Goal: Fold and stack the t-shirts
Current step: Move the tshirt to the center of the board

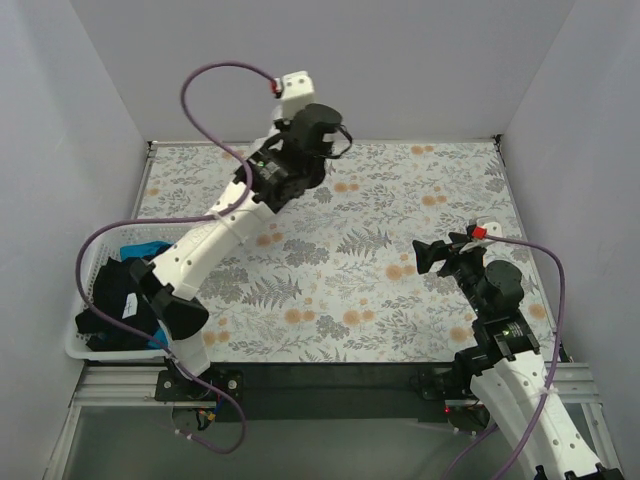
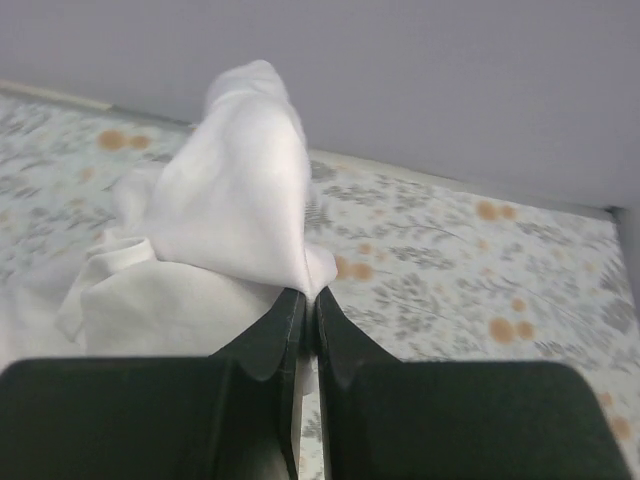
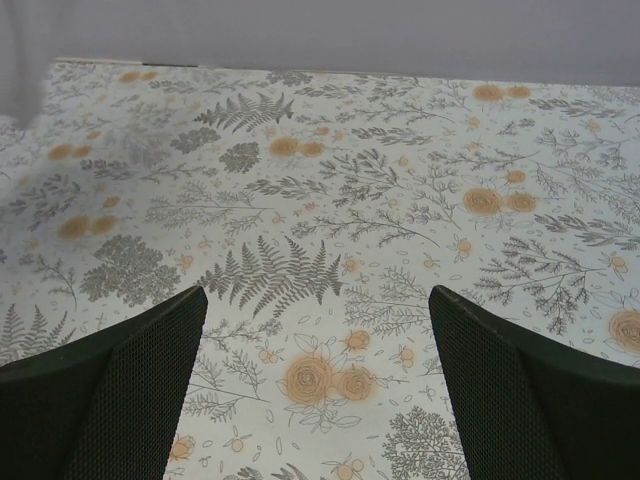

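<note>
At the near left edge of the table, the white slotted basket (image 1: 72, 345) holds a heap of black t-shirt (image 1: 108, 300) cloth, with bright blue t-shirt (image 1: 143, 247) cloth showing at its far side. The lower links of the left arm pass just over it. On the near right, the right gripper (image 3: 315, 300) hovers over the bare floral tablecloth (image 3: 330, 180) and points toward the middle of the table. Its fingers are spread wide with nothing between them. Farther off, the left arm stretches diagonally to the back of the table. There the left gripper (image 2: 310, 295) has its fingers pressed together on a fold of the white t-shirt (image 2: 240, 190). The cloth rises from the pinch in a crumpled peak. The rest hangs bunched above the tablecloth, leftward in the wrist view, near the far wall. From overhead the arm hides this shirt
</note>
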`<action>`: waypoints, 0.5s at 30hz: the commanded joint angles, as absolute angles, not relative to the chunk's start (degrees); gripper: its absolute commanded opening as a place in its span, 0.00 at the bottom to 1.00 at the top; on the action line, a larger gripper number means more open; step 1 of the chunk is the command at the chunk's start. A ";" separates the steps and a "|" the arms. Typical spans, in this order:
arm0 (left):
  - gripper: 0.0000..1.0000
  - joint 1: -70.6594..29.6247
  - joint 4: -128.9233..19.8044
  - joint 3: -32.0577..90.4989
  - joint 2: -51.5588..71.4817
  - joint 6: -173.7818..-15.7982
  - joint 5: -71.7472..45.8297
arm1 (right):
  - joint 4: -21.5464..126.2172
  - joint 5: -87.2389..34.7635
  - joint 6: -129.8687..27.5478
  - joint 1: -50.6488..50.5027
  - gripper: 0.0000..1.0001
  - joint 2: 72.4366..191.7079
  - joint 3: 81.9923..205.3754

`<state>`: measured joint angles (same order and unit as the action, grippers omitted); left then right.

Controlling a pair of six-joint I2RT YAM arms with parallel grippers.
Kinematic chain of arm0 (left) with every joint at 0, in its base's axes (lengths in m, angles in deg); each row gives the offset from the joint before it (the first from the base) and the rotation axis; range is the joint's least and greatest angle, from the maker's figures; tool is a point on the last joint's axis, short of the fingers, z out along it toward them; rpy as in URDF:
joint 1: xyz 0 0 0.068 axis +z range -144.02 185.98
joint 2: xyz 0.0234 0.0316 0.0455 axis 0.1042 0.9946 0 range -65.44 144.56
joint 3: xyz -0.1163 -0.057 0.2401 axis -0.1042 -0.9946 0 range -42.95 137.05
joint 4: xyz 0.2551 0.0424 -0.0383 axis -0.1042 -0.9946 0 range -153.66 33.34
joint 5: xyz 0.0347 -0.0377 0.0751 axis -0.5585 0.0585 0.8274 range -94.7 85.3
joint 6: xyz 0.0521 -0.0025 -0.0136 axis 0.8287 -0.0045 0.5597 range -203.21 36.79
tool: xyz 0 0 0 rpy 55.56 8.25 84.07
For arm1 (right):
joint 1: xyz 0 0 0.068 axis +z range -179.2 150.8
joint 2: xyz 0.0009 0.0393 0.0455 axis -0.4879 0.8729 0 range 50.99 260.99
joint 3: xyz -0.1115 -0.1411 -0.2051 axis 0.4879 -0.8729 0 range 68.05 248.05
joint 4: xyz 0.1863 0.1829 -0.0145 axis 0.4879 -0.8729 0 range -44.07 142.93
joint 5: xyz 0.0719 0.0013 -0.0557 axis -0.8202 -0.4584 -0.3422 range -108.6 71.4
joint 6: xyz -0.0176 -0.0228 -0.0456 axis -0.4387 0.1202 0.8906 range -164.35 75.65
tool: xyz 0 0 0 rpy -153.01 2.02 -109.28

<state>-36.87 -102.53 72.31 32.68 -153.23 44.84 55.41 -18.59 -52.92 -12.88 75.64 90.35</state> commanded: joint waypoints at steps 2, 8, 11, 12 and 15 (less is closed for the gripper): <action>0.00 -47.80 -92.02 82.56 35.01 -134.38 47.77 | 53.46 -21.05 -51.03 -12.50 0.98 75.69 95.12; 0.02 -48.77 -77.86 61.06 26.77 -130.14 48.63 | 49.68 -23.07 -50.41 -12.50 0.98 77.53 98.28; 0.05 -48.42 -73.72 49.80 21.23 -130.85 51.54 | 48.45 -25.27 -50.41 -12.41 0.98 79.55 99.42; 0.05 -48.16 -72.93 47.95 19.74 -131.02 52.16 | 48.27 -26.58 -50.58 -12.50 0.98 79.99 99.77; 0.06 -46.14 -72.75 44.07 15.86 -130.24 53.74 | 47.83 -28.96 -51.02 -12.59 0.98 81.84 100.74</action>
<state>-47.60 -78.23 45.47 22.15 -132.22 48.54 48.40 -25.19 -51.26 -12.88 80.62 97.55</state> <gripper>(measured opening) 0.056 0.983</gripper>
